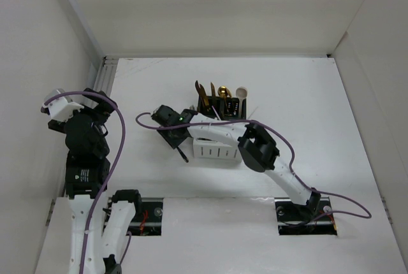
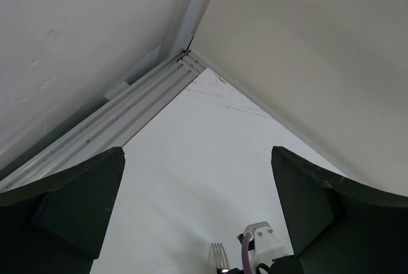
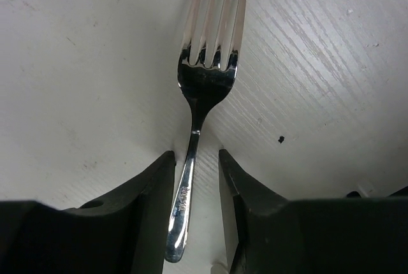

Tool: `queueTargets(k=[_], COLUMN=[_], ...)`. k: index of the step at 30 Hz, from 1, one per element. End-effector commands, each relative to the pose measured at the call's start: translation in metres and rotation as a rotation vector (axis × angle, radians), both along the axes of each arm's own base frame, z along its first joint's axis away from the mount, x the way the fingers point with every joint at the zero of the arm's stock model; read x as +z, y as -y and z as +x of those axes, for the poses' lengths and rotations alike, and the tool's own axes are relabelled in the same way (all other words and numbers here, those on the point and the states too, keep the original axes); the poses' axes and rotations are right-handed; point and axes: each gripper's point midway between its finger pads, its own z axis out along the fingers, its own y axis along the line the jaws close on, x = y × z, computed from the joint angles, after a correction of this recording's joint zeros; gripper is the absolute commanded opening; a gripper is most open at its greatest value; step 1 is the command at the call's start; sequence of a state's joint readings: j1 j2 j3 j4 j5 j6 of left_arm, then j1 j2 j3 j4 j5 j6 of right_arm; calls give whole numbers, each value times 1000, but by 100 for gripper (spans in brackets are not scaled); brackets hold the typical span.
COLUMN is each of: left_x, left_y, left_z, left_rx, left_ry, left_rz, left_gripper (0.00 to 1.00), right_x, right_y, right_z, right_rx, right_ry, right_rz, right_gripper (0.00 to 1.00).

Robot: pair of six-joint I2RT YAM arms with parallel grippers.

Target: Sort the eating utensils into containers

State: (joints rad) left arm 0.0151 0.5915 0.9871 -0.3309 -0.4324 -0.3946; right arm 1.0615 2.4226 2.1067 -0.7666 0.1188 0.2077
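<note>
The left gripper hangs spread wide and empty near the corner. The fork lies flat on the table, just left of the containers. The right gripper straddles its handle, jaws close-set but not yet clamped. Pinch squarely mid-handle, then lift level.

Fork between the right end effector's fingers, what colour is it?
The fork is shiny silver, clearest in the right wrist view.

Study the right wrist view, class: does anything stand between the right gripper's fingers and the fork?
Nothing visible does. The fork lies flat on the table, its handle directly between the fingers of the right gripper. Only a strip of table shows in the gap beside the handle.
</note>
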Motion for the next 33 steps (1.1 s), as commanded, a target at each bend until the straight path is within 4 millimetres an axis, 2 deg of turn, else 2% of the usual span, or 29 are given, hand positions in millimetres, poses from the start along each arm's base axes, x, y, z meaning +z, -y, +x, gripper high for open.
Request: queueTargets(k=[1, 5, 8, 11, 12, 16, 17, 19, 21, 24, 25, 28, 30, 32, 33], left_x=[8, 5, 5, 5, 5, 1, 1, -3, -3, -3, -7, -7, -7, -7, -7], left_y=[2, 2, 2, 2, 2, 3, 3, 5, 5, 7, 9, 9, 9, 9, 9], left_z=[2, 2, 2, 2, 2, 3, 3, 5, 5, 6, 7, 7, 7, 7, 7], left_rx=[-15, -15, -15, -15, -15, -24, -24, -33, -33, -41, -52, -52, -52, -52, -52], left_ry=[41, 32, 32, 32, 32, 23, 23, 19, 18, 23, 13, 13, 13, 13, 13], left_rz=[3, 3, 3, 3, 3, 2, 2, -8, -9, -17, -19, -19, -19, -19, -19], left_gripper=[99, 99, 99, 99, 99, 99, 99, 99, 99, 99, 99, 99, 99, 99, 99], right_x=[-9, -12, -22, -25, -20, -15, -22, -19, -28, -28, -31, -31, -39, -37, -45], right_y=[-12, -14, -12, -6, -6, 10, 19, 25, 40, 38, 41, 34, 31, 23, 23], right_z=[2, 4, 3, -1, -1, -14, -23, -28, -36, -40, -42, -44, -40, -32, -32], right_rx=[21, 17, 9, -2, -2, -20, -13, -45, -53, -53, -53, -42, -46, -54, -54], right_ry=[10, 15, 2, -18, -14, -7, -19, -35, -57, -74, -79, -92, -88, -61, -68], right_rz=[20, 12, -1, -26, -18, -77, -124, -125, -162, -136, -145, -115, -124, -111, -126], right_gripper=[39, 39, 34, 36, 38, 39, 39, 39, 39, 37, 31, 25, 23, 20, 18])
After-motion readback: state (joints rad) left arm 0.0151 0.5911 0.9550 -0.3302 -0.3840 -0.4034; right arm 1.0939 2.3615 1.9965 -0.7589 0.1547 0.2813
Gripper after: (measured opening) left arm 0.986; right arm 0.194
